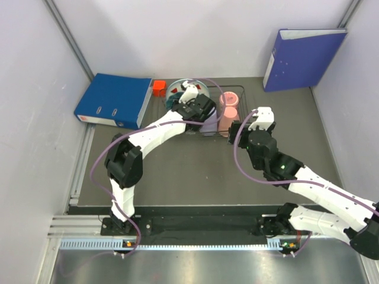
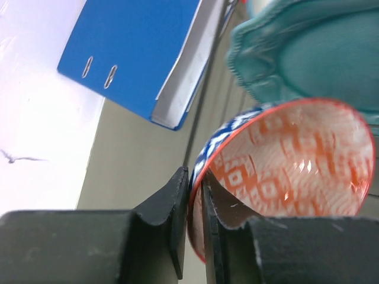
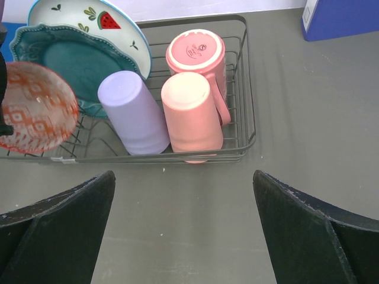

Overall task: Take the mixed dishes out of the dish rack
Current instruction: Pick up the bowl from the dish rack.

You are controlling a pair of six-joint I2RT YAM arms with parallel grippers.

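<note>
LEFT ARM LIFTS A BOWL: The left claw [image 2: 195, 184] is clamped on the rim of the small patterned bowl [image 2: 284, 160] at the left end of the wire dish rack [image 3: 249, 118], just in front of the teal plate [image 3: 71, 59]. The right claw [image 3: 183, 236] hangs wide apart before the rack, where a lavender cup [image 3: 131, 115] and two salmon-pink cups [image 3: 189, 112] sit. Pale walls [image 1: 35, 89] box in the dark grey tabletop [image 1: 195, 171], with a blue binder [image 1: 112, 100] flat at left and a second binder [image 1: 302, 59] leaning at rear right

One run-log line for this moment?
left fingers: shut on patterned bowl rim | right fingers: open | dish rack: cups, plates inside
</note>
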